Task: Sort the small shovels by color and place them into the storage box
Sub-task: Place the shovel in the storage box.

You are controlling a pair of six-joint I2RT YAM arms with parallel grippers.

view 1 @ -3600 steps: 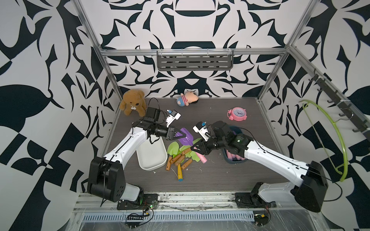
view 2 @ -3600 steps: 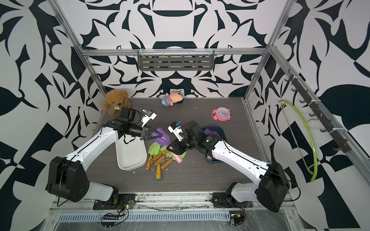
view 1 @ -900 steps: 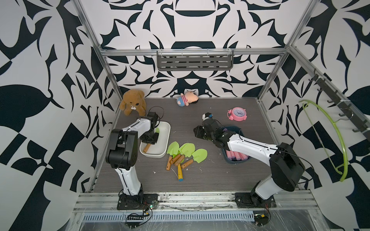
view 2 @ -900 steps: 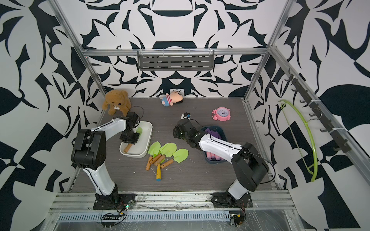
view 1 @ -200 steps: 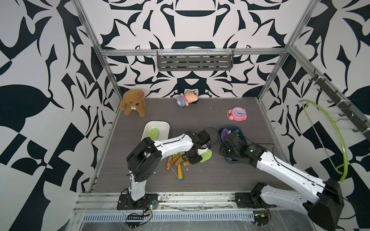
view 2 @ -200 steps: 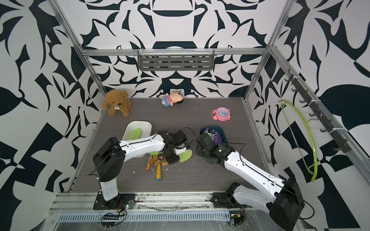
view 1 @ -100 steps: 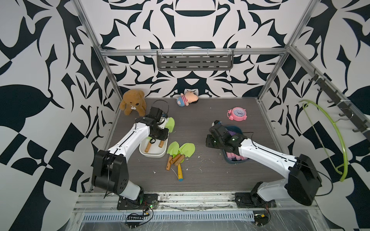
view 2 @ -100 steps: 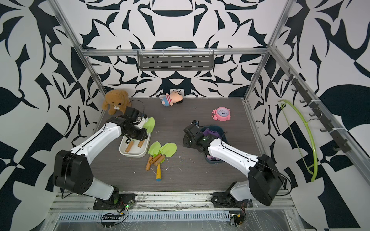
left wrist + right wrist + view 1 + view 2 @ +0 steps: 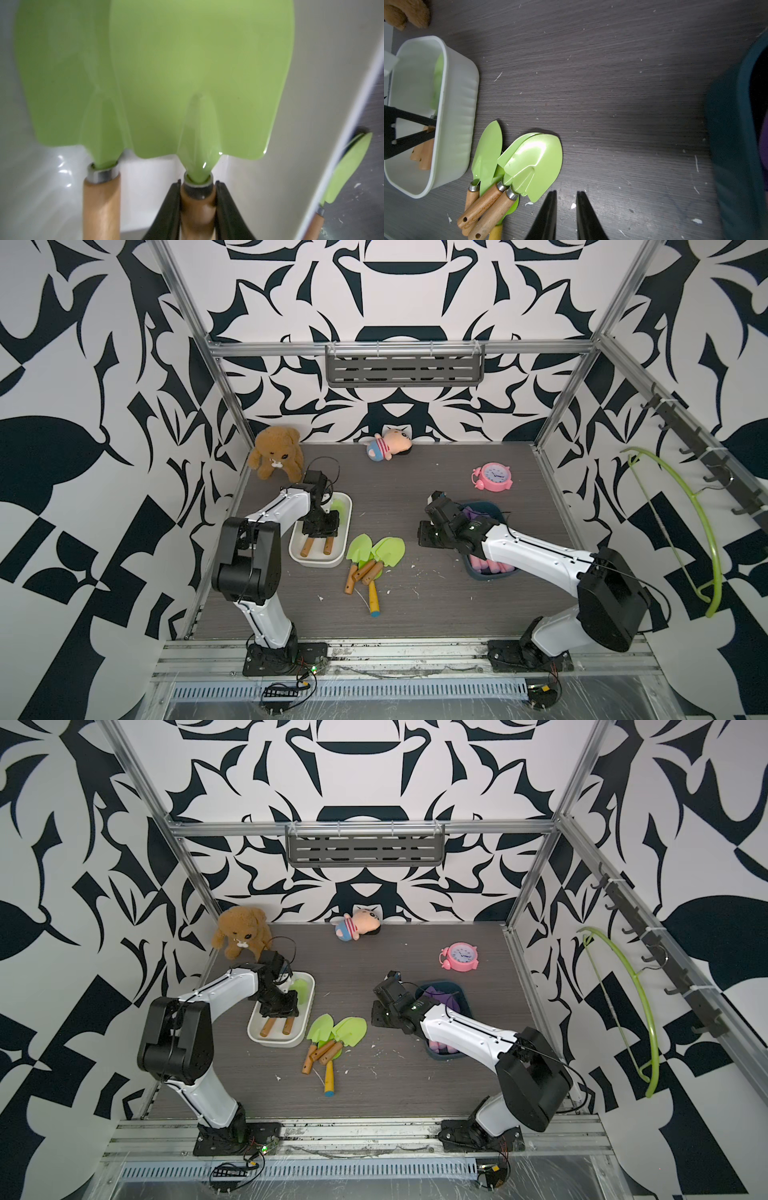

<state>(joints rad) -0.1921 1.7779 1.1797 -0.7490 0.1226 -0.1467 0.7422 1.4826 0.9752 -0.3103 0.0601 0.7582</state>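
Top views: left gripper (image 9: 320, 526) down inside white box (image 9: 316, 563); right gripper (image 9: 424, 531) low over table (image 9: 415, 614), between loose green shovels (image 9: 376, 551) and blue box (image 9: 493, 577) (purple shovels (image 9: 441, 996) in it). Left wrist: fingers (image 9: 172, 207) clamped on the brown handle of a green shovel (image 9: 197, 83), lying in the white box beside another. Right wrist: right fingers (image 9: 548, 212) barely apart, nothing between them, near the loose pile.

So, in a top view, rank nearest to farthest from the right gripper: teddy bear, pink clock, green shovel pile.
1. green shovel pile, table centre, beside the right gripper.
2. pink clock, toward the back.
3. teddy bear, far back corner.
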